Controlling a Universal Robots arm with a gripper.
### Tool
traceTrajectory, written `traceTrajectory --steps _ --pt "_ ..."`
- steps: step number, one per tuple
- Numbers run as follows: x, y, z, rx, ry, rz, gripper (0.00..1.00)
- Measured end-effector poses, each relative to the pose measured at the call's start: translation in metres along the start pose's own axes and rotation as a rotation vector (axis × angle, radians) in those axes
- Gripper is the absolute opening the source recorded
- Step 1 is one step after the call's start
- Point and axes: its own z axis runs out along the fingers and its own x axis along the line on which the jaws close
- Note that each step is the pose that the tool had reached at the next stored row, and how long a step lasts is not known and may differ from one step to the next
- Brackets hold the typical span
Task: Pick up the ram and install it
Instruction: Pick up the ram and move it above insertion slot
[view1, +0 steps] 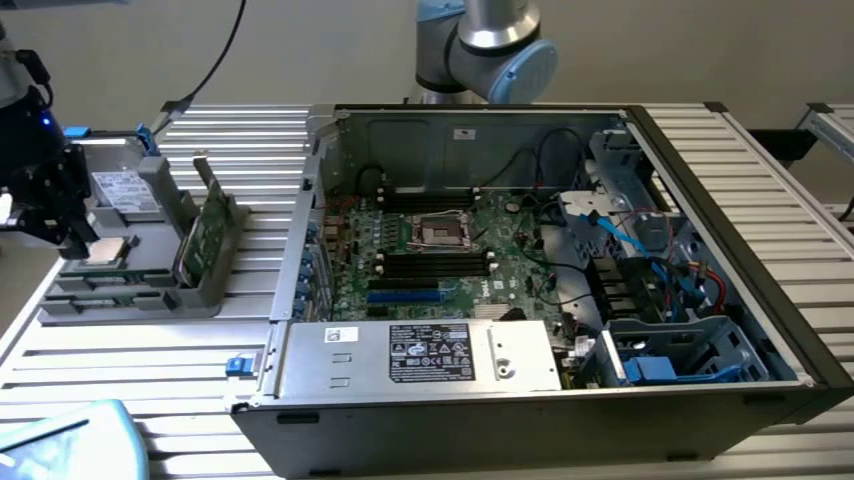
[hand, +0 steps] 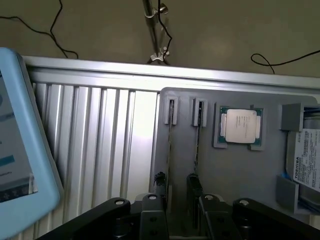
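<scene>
Two ram sticks stand upright on edge in slots of the grey holder tray, at the exterior view's left. The wrist view looks along their thin edges, one ram stick beside the other. My gripper hangs over the tray's far-left part, above the sticks and touching neither. In the wrist view the gripper is open, its black fingers standing apart over the sticks' near ends with nothing clamped. The motherboard lies in the open computer case, with long black slots.
On the tray also sit a silver-topped processor and a grey labelled drive. A light-blue device lies on the ribbed table beside the tray. The case walls, the power supply and cables surround the motherboard.
</scene>
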Motion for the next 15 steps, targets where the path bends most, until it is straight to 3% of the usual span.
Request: traceTrajectory --steps 15 --pt "0.0 -0.0012 0.0274 0.0035 0.0069 -0.096 0.31"
